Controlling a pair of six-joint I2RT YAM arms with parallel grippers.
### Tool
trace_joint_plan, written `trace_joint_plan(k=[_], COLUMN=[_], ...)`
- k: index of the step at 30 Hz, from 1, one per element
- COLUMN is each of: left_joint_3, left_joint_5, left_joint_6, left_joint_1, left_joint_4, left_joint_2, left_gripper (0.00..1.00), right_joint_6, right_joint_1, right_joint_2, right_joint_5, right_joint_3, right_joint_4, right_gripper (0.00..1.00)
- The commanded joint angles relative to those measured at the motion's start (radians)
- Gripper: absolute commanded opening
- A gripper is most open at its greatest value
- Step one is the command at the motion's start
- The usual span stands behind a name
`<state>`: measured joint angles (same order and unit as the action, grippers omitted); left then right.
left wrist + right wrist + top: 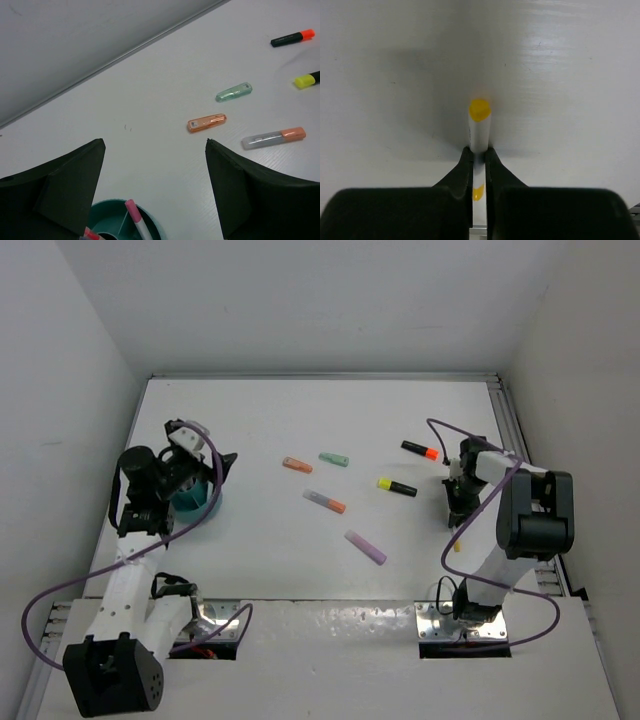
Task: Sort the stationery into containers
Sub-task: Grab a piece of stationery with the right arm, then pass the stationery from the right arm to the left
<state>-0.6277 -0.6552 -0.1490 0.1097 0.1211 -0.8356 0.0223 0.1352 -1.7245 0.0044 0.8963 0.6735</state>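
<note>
The teal bowl (188,502) stands at the left, under my left gripper (218,482), which is open and empty. In the left wrist view the bowl's rim (155,227) shows between the open jaws (155,145), with a pink-capped pen (136,220) and a red-tipped one (90,234) inside. My right gripper (456,512) is shut on a white pen with yellow ends (479,125), held over the table at the right (479,152). An orange pen (297,465), a mint one (334,459), a grey one with an orange cap (324,502) and a purple one (365,547) lie mid-table.
A black marker with an orange cap (421,450) and a black one with a yellow cap (397,486) lie just left of the right arm. White walls enclose the table on three sides. Purple cables loop from both arms.
</note>
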Motion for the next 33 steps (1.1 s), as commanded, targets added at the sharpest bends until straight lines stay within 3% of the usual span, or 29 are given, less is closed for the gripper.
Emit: trace_joint_plan(k=[1, 5, 8, 12, 17, 23, 28, 33], left_joint_3=[-0.035, -0.044, -0.116, -0.187, -0.207, -0.234, -0.213, -0.231], left_joint_5=[-0.073, -0.220, -0.250, -0.190, -0.057, 0.028, 0.103, 0.103], left_joint_6=[-0.078, -0.311, -0.574, -0.867, -1.099, -1.132, -1.123, -1.138], left_joint_1=[-0.027, -0.090, -0.255, -0.459, -0.773, -0.964, -1.031, -1.058], left_joint_4=[0.040, -0.021, -0.209, -0.397, -0.529, -0.454, -0.276, -0.248], left_joint_2=[0.007, 0.013, -0.003, -0.072, -0.138, -0.227, -0.293, -0.355], left_gripper=[0.87, 0.86, 0.85, 0.84, 0.80, 0.72, 0.69, 0.68], right_joint_6=[-0.015, -0.056, -0.055, -0.103, -0.257, -0.459, -0.660, -0.726], right_joint_1=[-0.002, 0.011, -0.058, -0.126, -0.216, -0.318, -0.353, -0.405], right_joint_2=[-0.027, 0.069, 0.109, 0.080, -0.023, -0.046, -0.017, 0.016], right_joint_5=[0.028, -0.264, -0.539, -0.694, -0.855, -0.870, -0.863, -0.860], right_joint_3=[-0.005, 0.016, 0.096, 0.246, 0.367, 0.359, 0.293, 0.279], right_joint_4=[-0.061, 0.020, 0.121, 0.182, 0.182, 0.098, 0.031, 0.027], right_gripper=[0.00, 0.00, 0.00, 0.00, 0.00, 0.00, 0.00, 0.00])
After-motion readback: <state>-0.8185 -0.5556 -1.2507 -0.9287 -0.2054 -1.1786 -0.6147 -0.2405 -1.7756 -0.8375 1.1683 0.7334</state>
